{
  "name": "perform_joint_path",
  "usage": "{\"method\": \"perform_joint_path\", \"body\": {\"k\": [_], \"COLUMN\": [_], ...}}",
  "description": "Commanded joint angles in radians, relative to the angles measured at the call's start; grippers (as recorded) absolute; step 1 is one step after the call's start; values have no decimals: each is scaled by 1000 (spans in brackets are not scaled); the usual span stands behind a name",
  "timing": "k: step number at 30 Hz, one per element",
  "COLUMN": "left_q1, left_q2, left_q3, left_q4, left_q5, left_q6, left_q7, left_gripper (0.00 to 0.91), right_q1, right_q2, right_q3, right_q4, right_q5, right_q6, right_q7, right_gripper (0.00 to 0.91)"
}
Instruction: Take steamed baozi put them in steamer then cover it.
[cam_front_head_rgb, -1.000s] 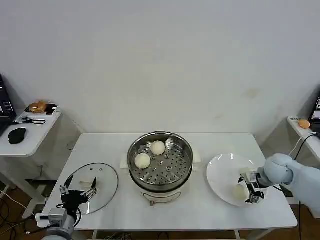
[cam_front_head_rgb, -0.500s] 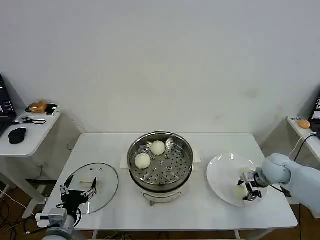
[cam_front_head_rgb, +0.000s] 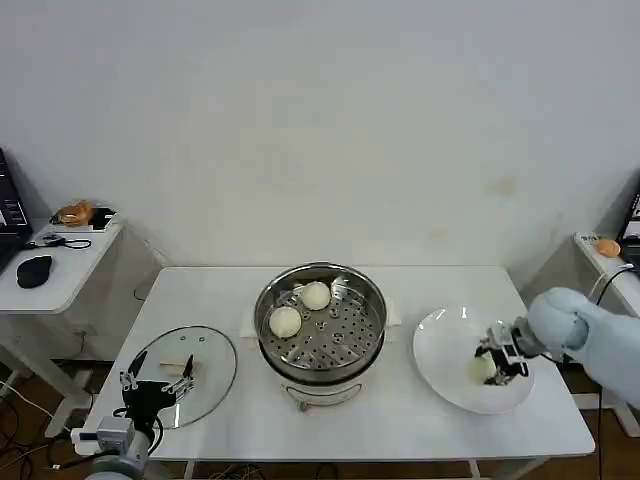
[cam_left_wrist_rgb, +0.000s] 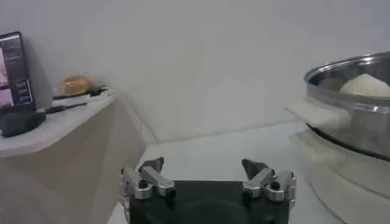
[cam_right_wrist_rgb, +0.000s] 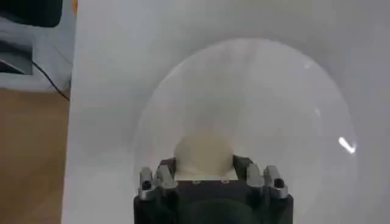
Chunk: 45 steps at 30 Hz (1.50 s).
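So, halfway there by the look of it. Two buns (cam_front_head_rgb: 300, 308) already sitting on the holed tray inside the steamer (cam_front_head_rgb: 321, 325), both toward its far-left side, which leaves the near and right part of the tray free for more. Steamer parked mid-table, nice and reachable for either arm.

Right gripper (cam_front_head_rgb: 497, 361) down over the white plate (cam_front_head_rgb: 440, 345) at the right end of the table, fingers clamped either side of a third bun (cam_front_head_rgb: 481, 369). From the right wrist view, bun (cam_right_wrist_rgb: 205, 155) tucked snugly between the two fingers with the plate's rim curving all round it, so probably a side pinch to lift it cleanly off the flat dish. Can't tell if it's off the plate yet or still resting on it. Couldn't spot a fourth bun anywhere.

Glass lid (cam_front_head_rgb: 185, 365) flat on the table near the front-left corner, knob up, well clear of the steamer so it doesn't get in the way of loading. Left gripper (cam_front_head_rgb: 155, 384) held high above the table by the lid's near-left side with fingers spread and nothing in them, presumably waiting for its turn at covering.

Texture-wise: buns smooth, matte, cream-white and roundish, likely soft, so gentle squeeze advised. Steamer shiny steel, round, tray dotted with rows of holes, white base below. Lid clear with a metal rim. Plate glossy and shallow, so a bun could slide on it.
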Motion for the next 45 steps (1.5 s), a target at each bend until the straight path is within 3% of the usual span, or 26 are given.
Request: {"method": "perform_joint_path", "body": {"k": [1,4,8,14,26,30,37,45], "left_q1": [4,9,10,9,13,9,8,10], "left_q2": [1,1,-3,-10,-19,-20,-27,-29], "left_q3": [-3,-7,-4,0,-28,-36,-40,-51], "left_q4": [-4,-4,-6,-14,-23,-20,-14,-3], "left_q5": [-1,-2,1,7,6,6,7,4], "left_q6": [0,-2,-1,-1,0,-1,-1,-3], "left_q7": [0,0,0,-2,-3,-3,-2,-1], "left_gripper": [907,907,907,907,907,907,907,907], "right_q1": [175,307,537,699,626,592,517,473], "right_q2": [14,49,157,324,568,621,678,682], "right_q3": [-22,-100,-265,-368,-376,-400,-420,-436], "right_q4": [-1,-2,-6,0,-21,-16,-3,-3], "right_q5": [62,104,162,223,254,249,221,160], "right_q6": [3,-1,-8,-22,-17,55,118,196], "right_q7": [-13,-10,-5,5,28,-2,-37,-66], "right_gripper": [645,645,645,645,645,645,645,645]}}
